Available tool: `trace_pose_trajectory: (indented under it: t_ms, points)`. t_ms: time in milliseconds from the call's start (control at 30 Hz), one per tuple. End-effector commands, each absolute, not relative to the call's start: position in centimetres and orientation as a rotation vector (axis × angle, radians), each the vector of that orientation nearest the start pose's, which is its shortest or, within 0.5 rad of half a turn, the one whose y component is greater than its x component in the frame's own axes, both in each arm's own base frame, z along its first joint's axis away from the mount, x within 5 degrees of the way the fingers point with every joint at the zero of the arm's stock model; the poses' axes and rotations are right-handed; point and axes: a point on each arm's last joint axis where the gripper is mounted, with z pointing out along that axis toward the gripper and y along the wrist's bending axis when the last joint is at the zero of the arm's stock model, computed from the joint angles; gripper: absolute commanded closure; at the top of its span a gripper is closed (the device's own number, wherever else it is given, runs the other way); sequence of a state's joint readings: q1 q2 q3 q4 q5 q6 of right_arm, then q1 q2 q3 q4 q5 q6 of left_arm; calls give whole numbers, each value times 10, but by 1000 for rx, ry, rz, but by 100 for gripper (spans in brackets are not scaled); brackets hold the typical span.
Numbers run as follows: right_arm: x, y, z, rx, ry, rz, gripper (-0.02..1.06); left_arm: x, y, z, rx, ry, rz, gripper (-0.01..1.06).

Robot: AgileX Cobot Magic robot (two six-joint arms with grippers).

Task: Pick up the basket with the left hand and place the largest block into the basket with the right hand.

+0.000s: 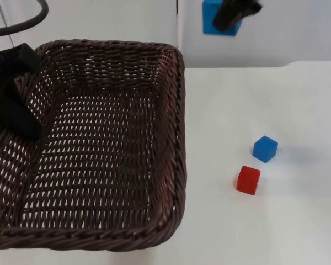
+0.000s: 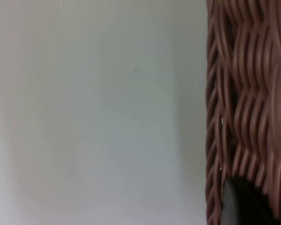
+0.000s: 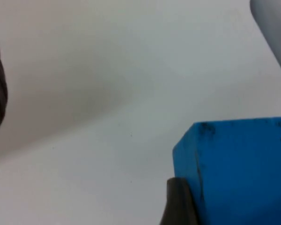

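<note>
Basket: dark brown wicker, rectangular, nothing inside it; it looms large in the top view. Its woven wall also shows in the left wrist view, with white counter beside it.
Left gripper: at the basket's left rim, black fingers closed over the wicker edge. One fingertip lies against the weave in the left wrist view.
Right gripper: beyond the basket's far right corner, in front of the grey wall, up off the counter. Fingers are clamped on the large blue block.
Large blue block: held in the right gripper, beyond the basket's far right corner and not over the basket. In the right wrist view the block sits close to the lens with a dark fingertip against its side.
Small blue block: on the counter, well to the right of the basket.
Red block: on the counter, right of the basket, just beside the small blue block but not touching it.
Counter: white, carries the two small blocks.
</note>
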State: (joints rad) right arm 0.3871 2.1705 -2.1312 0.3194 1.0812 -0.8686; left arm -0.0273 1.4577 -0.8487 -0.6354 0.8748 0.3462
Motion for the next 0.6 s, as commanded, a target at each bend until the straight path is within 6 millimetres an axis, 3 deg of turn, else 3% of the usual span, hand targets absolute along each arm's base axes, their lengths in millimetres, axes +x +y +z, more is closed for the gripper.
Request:
trace_pose_trajectory:
  t_ms: [0,267,567]
  points:
    - [431,206,314,-1406,2096,236,105,256,-50,228,-28,2788,-736,105]
    - [407,194,354,-1321,2160,249,105,256,-49,228,-26,2789,-733,105]
    - [396,184,374,-1158,2248,232,105,255,-49,227,-27,2792,-733,105]
